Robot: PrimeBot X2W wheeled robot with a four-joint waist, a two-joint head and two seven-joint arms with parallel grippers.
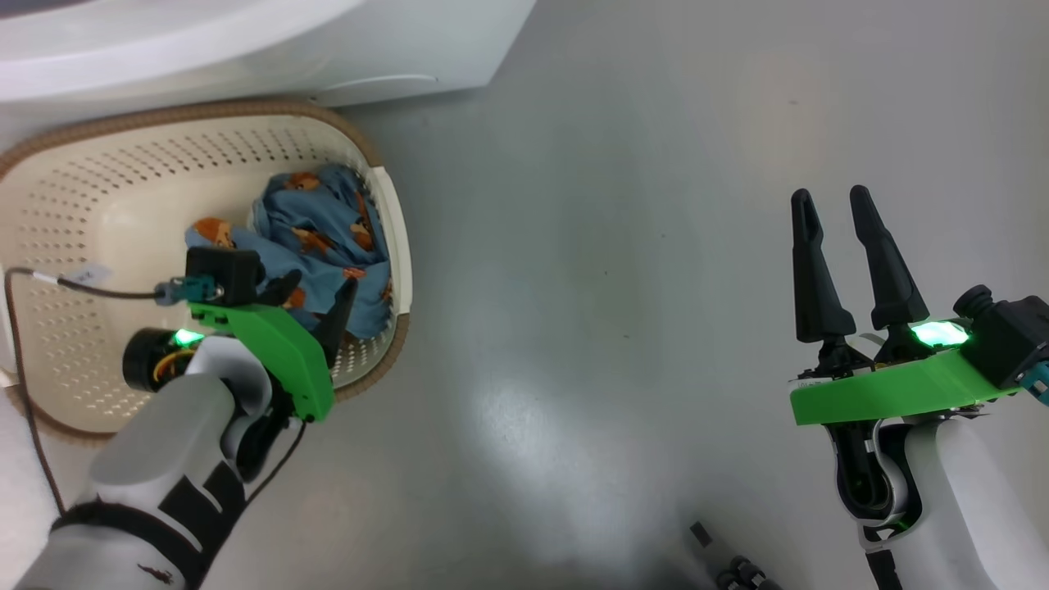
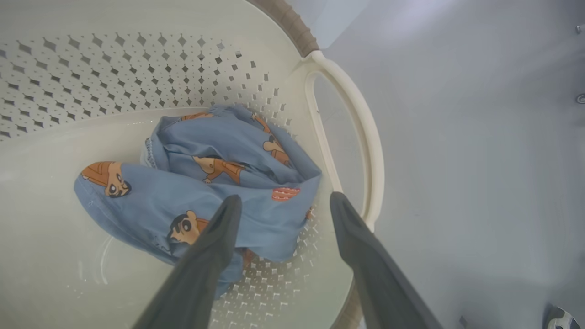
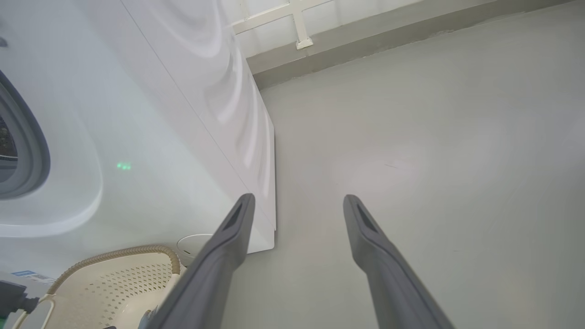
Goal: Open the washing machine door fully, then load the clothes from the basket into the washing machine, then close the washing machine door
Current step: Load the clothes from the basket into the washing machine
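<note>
The cream perforated basket point(image 1: 74, 205) with a brown rim stands on the floor at the left, against the white washing machine point(image 1: 246, 41). Light blue clothes point(image 1: 320, 238) with orange cartoon figures lie heaped by its right wall. My left gripper point(image 1: 315, 299) hangs open over the basket, just above the heap; in the left wrist view its fingers point(image 2: 215, 246) straddle the near edge of the clothes point(image 2: 219, 173), holding nothing. My right gripper point(image 1: 836, 205) stands open and empty over bare floor at the right. The machine's grey gasket point(image 3: 27, 146) shows beside its white front point(image 3: 160, 137). The door is out of view.
Grey floor spreads to the right of the basket and machine. A white handle point(image 2: 361, 137) loops along the basket's right side. A low wall ledge and white frame point(image 3: 297, 27) run behind the machine. A dark cable point(image 1: 24, 369) trails from my left wrist.
</note>
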